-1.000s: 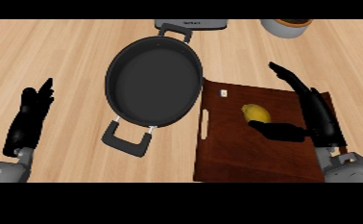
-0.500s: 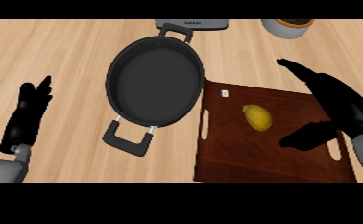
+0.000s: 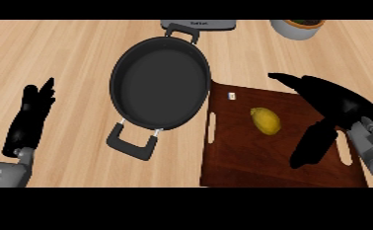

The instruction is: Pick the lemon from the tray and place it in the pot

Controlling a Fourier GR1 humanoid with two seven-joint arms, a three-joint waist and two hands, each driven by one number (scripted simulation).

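item: lemon (image 3: 266, 120). yellow, oval, lying on its side on the dark wooden tray (image 3: 241, 165), toward the tray's upper middle, long axis running diagonally from upper left to lower right in the head view. nothing touches it.

item: pot (image 3: 160, 83). black, round, shallow, two handles, one at the far rim and one at the near-left. stands on the wooden counter (image 3: 73, 56) just left of the tray, its right rim beside the tray's upper-left corner. nothing shows inside it.

item: right hand (image 3: 331, 105). over the tray's right side, spread wide, fingers stretching toward the upper left and thumb hanging down toward the near edge. holds nothing; the lemon sits just left of the gap between thumb and fingers, apart from both.

item: left hand (image 3: 33, 120). at the view's left edge, fingers straight and pointing up, resting, holds nothing.

item: small white tag (image 3: 232, 95) on the tray's upper-left part; pale slot handles along the tray's left and right edges.

item: grey appliance (image 3: 200, 24) and grey bowl (image 3: 295, 29) at the counter's far edge, well apart from the work.

step in hand, judged: closing in to grasp the lemon. to do it well, bring the right hand leftward and down so fingers and thumb straddle the short width of the fruit, not its pointed ends, then curl round. an oval fruit may roll if nudged from one side only, so both sides should meet it together.
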